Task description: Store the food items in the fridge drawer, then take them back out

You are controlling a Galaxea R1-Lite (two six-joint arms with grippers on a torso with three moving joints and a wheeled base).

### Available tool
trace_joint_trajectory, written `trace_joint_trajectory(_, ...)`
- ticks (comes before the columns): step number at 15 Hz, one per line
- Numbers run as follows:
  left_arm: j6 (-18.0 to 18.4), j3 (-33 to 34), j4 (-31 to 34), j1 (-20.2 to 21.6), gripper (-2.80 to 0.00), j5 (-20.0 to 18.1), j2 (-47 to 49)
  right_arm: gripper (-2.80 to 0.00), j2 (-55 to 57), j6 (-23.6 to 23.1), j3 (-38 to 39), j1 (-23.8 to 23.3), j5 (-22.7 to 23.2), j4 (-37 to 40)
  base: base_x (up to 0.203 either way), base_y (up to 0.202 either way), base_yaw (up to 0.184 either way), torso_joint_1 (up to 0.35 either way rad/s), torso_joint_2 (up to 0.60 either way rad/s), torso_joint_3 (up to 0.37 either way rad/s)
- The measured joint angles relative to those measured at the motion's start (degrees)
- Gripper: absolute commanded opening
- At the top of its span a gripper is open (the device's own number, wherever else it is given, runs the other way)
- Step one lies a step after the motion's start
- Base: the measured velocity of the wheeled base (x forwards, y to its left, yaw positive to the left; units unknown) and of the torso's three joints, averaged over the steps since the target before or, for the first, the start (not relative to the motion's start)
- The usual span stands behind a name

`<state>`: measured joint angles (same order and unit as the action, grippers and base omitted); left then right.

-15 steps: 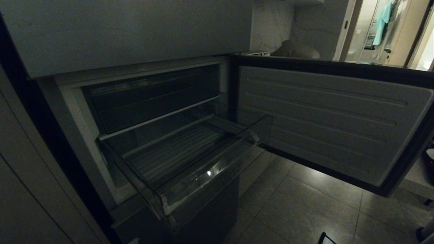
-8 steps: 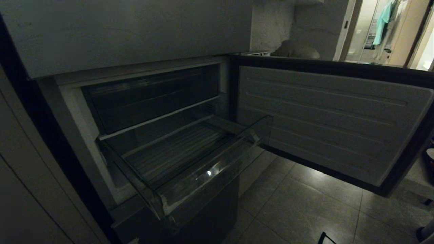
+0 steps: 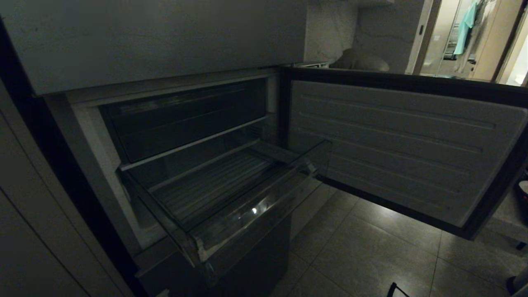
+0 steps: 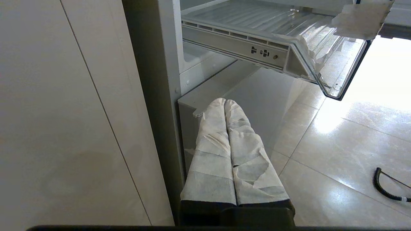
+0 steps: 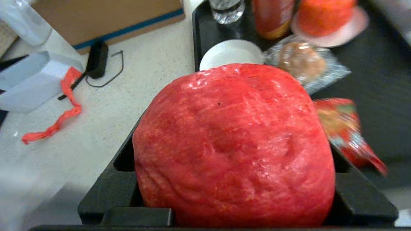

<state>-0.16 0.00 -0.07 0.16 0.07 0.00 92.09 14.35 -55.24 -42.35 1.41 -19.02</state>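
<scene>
A large, bright red, roundish food item [image 5: 234,138] fills the jaws of my right gripper [image 5: 234,166], which is shut on it above a black tray [image 5: 369,64]; the fruit hides the fingertips. The fridge drawer [image 3: 255,214], clear plastic, stands pulled out of the dark grey fridge [image 3: 156,41] and holds nothing. Only the tip of my left gripper shows in the head view, at the bottom edge. My left gripper [image 4: 224,102] is parked low beside the fridge's bottom panel, below the fridge drawer [image 4: 244,48], its tape-wrapped fingers [image 4: 212,144] pressed together and empty.
The fridge door [image 3: 392,148] hangs open to the right over the tiled floor [image 3: 371,255]. On the tray lie a white cup [image 5: 231,53], a wrapped snack [image 5: 301,61] and a red packet [image 5: 346,128]. A red strip [image 5: 64,106] lies on the pale counter [image 5: 144,70].
</scene>
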Motion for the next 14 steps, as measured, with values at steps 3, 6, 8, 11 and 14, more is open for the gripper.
trace_joint_trajectory(3, 0.0, 0.0, 0.0, 0.0, -2.8, 0.0, 0.0, -2.8, 7.16, -0.03, -5.0, -1.55, 2.69, 0.0, 0.0, 0.0, 0.0, 0.0, 0.0, 0.0)
trace_joint_trajectory(6, 0.0, 0.0, 0.0, 0.0, -2.8, 0.0, 0.0, -2.8, 14.15, -0.16, -11.06, -2.26, 3.55, 0.0, 0.0, 0.0, 0.0, 0.0, 0.0, 0.0)
trace_joint_trajectory(8, 0.0, 0.0, 0.0, 0.0, -2.8, 0.0, 0.0, -2.8, 18.86, -0.73, -16.14, -2.4, 5.52, 0.0, 0.0, 0.0, 0.0, 0.0, 0.0, 0.0)
trace_joint_trajectory(11, 0.0, 0.0, 0.0, 0.0, -2.8, 0.0, 0.0, -2.8, 24.8, -2.53, -22.8, -2.4, 13.4, -0.09, 0.0, 0.0, 0.0, 0.0, 0.0, 0.0)
trace_joint_trajectory(14, 0.0, 0.0, 0.0, -0.02, -2.8, 0.0, 0.0, -2.8, 30.82, -4.63, -28.79, -2.37, 15.58, -0.11, 0.0, 0.0, 0.0, 0.0, 0.0, 0.0)
